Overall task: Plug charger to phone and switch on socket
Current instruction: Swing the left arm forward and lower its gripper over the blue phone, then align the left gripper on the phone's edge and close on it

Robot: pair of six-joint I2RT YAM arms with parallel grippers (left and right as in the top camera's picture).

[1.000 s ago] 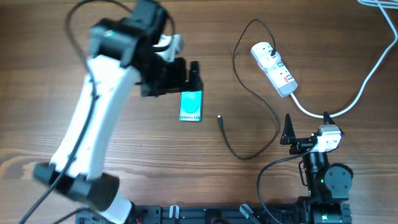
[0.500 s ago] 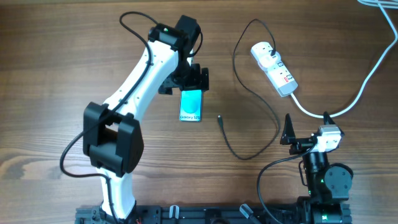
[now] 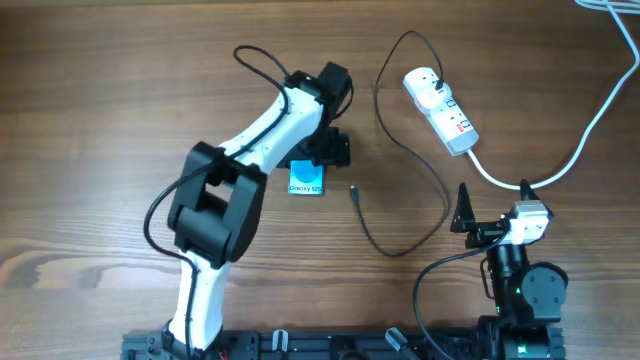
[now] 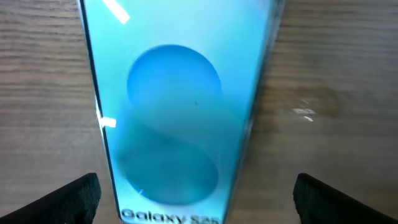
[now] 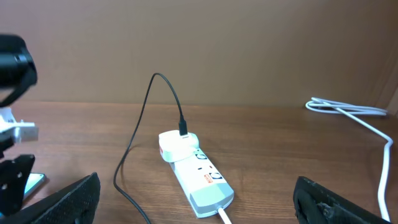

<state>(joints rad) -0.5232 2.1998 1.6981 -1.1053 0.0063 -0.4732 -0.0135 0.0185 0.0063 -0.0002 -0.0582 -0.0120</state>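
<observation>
The phone [image 3: 306, 181] lies flat on the wood table, teal screen up, its top end hidden under my left gripper [image 3: 327, 150]. In the left wrist view the phone [image 4: 174, 106] fills the frame between the open fingers of the left gripper [image 4: 196, 200]. The charger cable [image 3: 440, 185] runs from the white adapter [image 3: 424, 80] and ends in a loose tip [image 3: 353, 191] right of the phone. The socket [image 3: 447, 112] lies at the back right; it also shows in the right wrist view [image 5: 198, 180]. My right gripper [image 3: 465, 210] is open and empty near the front edge, and its fingers show in the right wrist view [image 5: 199, 205].
The thick white cord [image 3: 590, 130] curves from the socket off the right edge; it also shows in the right wrist view [image 5: 348, 109]. The black cable loops [image 5: 140, 124] over the table between phone and socket. The left arm spans the table's middle.
The left arm has swung right and come down over the phone, and its gripper now covers the phone's top end. The right arm, cable and socket have not moved.
</observation>
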